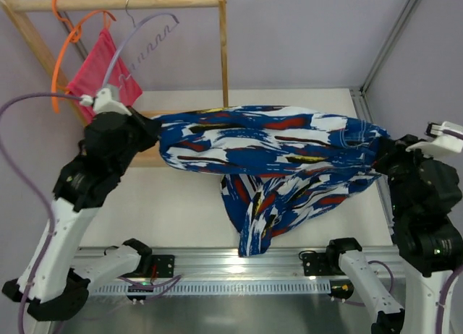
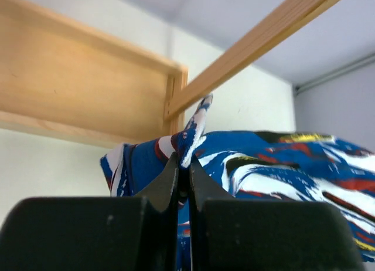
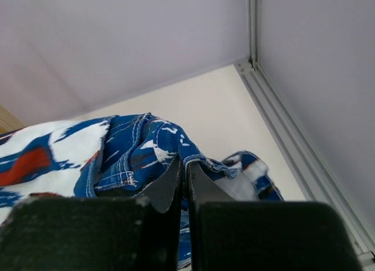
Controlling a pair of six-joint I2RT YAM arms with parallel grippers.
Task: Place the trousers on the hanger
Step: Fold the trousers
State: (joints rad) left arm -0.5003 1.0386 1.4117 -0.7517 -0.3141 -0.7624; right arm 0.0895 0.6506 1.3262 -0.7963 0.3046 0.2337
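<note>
Jaws pressed shut on cloth at both ends, I see my left gripper (image 2: 183, 176) and right gripper (image 3: 183, 172) holding the trousers (image 1: 275, 157) stretched above the table (image 1: 181, 204), the hanger (image 1: 153, 43) hanging on the wooden rack (image 1: 116, 3) behind.

The left tool (image 2: 183, 165) and right tool (image 3: 183, 165) are black wedges; the arms (image 1: 61, 233) have white links, cables (image 1: 43, 95) seemingly lavender.

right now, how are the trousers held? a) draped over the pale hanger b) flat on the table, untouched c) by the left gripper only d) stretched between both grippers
d: the left gripper and the right gripper are each shut on one end of the trousers, which span the gap between them with a fold sagging below.
</note>
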